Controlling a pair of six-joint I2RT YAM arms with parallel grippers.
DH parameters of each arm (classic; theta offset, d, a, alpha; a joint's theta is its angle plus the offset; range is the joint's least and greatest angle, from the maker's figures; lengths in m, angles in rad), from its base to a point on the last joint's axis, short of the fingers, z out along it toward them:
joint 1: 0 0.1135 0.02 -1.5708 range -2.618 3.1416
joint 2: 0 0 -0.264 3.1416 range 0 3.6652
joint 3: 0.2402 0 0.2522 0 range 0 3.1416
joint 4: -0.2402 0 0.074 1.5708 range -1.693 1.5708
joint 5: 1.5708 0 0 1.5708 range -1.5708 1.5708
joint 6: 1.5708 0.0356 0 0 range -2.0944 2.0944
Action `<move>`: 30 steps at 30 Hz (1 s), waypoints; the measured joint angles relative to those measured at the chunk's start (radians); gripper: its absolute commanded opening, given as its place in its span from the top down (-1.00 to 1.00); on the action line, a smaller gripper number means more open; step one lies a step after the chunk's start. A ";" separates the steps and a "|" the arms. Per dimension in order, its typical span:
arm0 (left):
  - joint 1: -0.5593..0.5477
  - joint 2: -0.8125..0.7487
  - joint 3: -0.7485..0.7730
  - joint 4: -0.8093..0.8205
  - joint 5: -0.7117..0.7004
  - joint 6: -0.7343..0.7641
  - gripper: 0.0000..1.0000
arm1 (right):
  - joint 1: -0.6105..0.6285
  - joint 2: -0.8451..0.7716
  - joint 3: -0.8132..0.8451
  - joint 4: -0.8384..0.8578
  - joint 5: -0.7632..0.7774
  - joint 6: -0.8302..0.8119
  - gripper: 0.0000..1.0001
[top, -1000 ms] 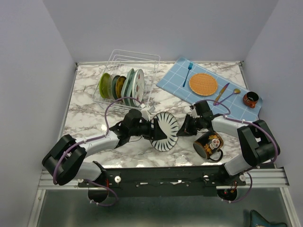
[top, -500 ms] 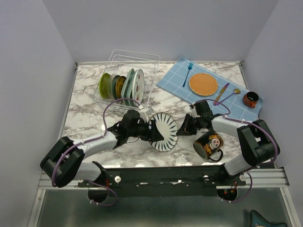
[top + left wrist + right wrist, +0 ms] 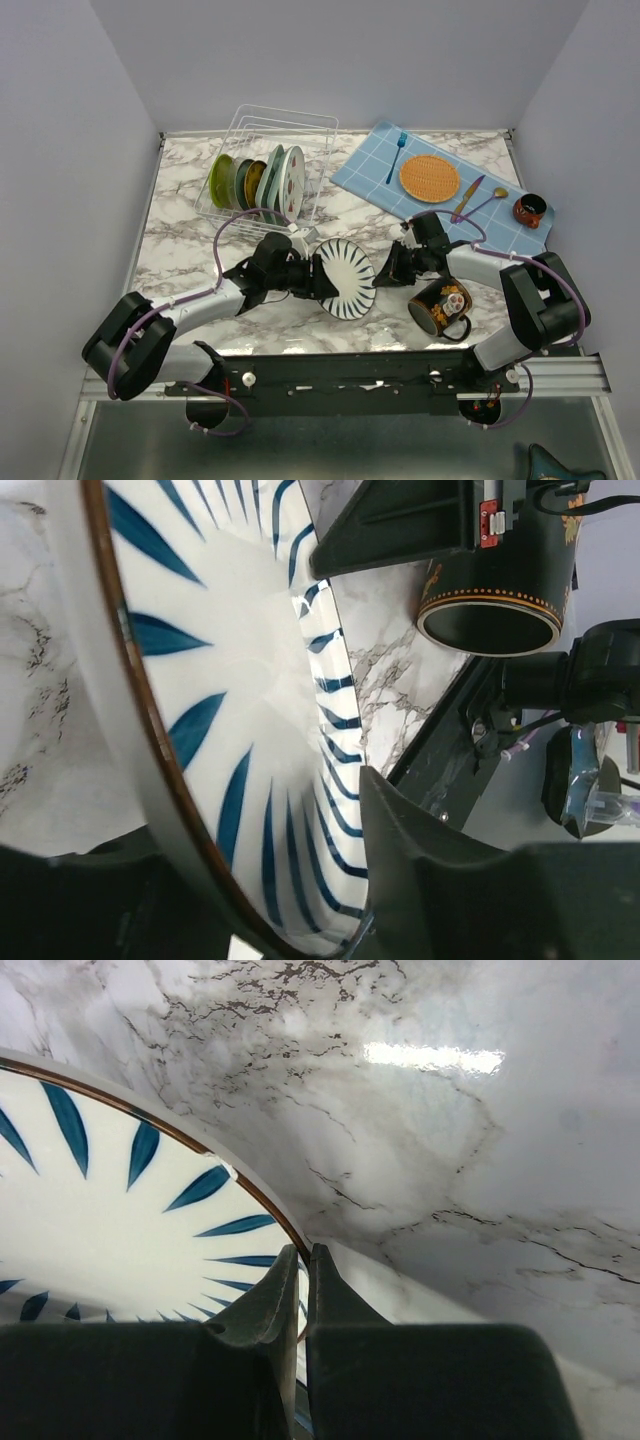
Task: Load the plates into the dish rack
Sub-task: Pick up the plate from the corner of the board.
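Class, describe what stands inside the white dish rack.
A row of plates stands on edge in the dish rack, yellow-green plate at the left, white red-spotted plate at the right. Those between show mostly edges; their faces are covered by neighbours.

Left claw (image 3: 318, 279) partly parted, right claw (image 3: 378, 281) pinched

White plate (image 3: 347, 278) with blue radial strokes, brown rim; black mug (image 3: 440, 305), orange-patterned.
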 measured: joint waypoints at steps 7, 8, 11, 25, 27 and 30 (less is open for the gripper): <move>0.008 -0.002 -0.002 -0.006 -0.001 0.000 0.32 | 0.000 0.002 0.001 0.000 0.000 0.000 0.99; 0.009 -0.002 -0.003 -0.007 -0.002 -0.001 0.36 | 0.000 0.002 0.002 0.000 0.000 0.000 0.99; 0.014 -0.002 -0.004 -0.007 -0.007 -0.002 0.62 | 0.000 0.002 0.002 0.000 0.000 0.000 0.99; 0.025 0.001 -0.010 -0.043 -0.072 -0.003 1.00 | 0.001 0.002 0.010 -0.008 -0.008 -0.004 0.24; 0.024 0.000 -0.010 -0.044 -0.072 -0.002 1.00 | 0.001 0.001 0.014 -0.011 -0.002 -0.002 -0.02; 0.017 0.000 -0.010 -0.045 -0.072 0.000 1.00 | 0.001 -0.014 0.027 -0.017 0.021 -0.004 -0.16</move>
